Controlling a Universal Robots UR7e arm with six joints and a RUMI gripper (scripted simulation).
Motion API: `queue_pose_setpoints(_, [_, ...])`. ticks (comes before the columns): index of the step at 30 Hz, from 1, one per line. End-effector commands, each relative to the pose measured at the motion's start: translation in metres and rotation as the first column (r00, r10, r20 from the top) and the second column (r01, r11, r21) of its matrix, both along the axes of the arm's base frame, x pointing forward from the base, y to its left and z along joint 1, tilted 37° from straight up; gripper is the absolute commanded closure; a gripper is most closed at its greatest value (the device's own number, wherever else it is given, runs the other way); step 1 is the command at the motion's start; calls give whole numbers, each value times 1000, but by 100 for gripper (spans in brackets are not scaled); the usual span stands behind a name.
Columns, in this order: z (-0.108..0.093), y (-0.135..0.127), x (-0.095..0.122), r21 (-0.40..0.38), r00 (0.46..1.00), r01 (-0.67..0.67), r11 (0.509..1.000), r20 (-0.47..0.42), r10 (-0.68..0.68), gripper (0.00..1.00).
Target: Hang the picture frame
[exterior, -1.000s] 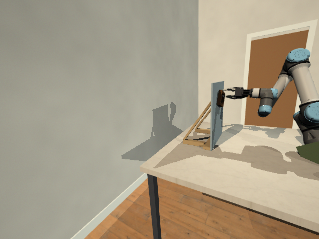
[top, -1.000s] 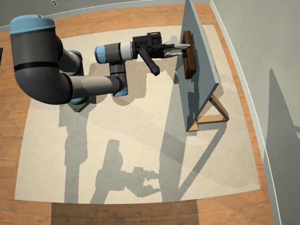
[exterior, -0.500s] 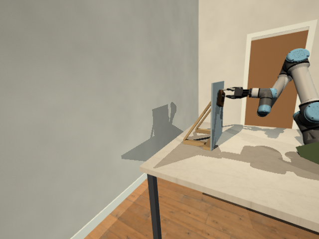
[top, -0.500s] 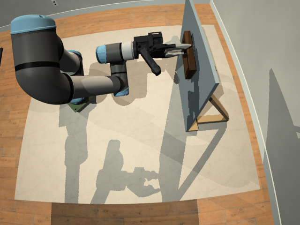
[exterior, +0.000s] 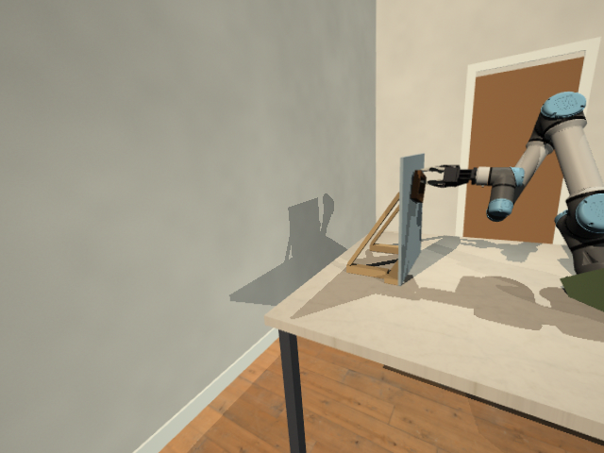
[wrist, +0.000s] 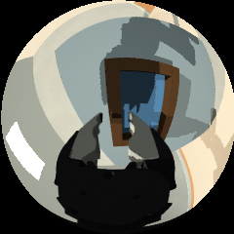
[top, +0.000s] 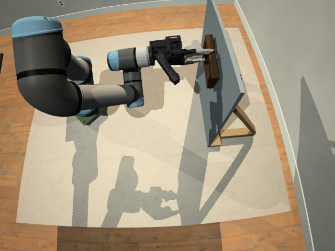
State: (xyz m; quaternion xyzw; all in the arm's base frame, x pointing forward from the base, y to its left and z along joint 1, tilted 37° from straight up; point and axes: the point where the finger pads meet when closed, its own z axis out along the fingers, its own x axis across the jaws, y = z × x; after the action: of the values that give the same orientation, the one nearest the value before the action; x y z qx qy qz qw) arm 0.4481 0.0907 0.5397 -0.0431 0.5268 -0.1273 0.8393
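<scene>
My gripper (top: 203,55) reaches right to the brown picture frame (top: 210,61) on the grey board (top: 230,89), fingers partly parted at the frame's far end, straddling its edge.

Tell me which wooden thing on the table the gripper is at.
The dark brown picture frame on the board's front, at the gripper; the pale wooden brace stands behind the board.
</scene>
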Motion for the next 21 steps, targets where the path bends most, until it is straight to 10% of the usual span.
queue_pose_setpoints(1, [0, 0, 1, 0, 1000, 0, 1000, 0, 0, 71])
queue_pose_setpoints(16, [0, 0, 1, 0, 1000, 0, 1000, 0, 0, 71])
queue_pose_setpoints(17, [0, 0, 1, 0, 1000, 0, 1000, 0, 0, 100])
queue_pose_setpoints(21, [1, 0, 1, 0, 1000, 0, 1000, 1, 0, 100])
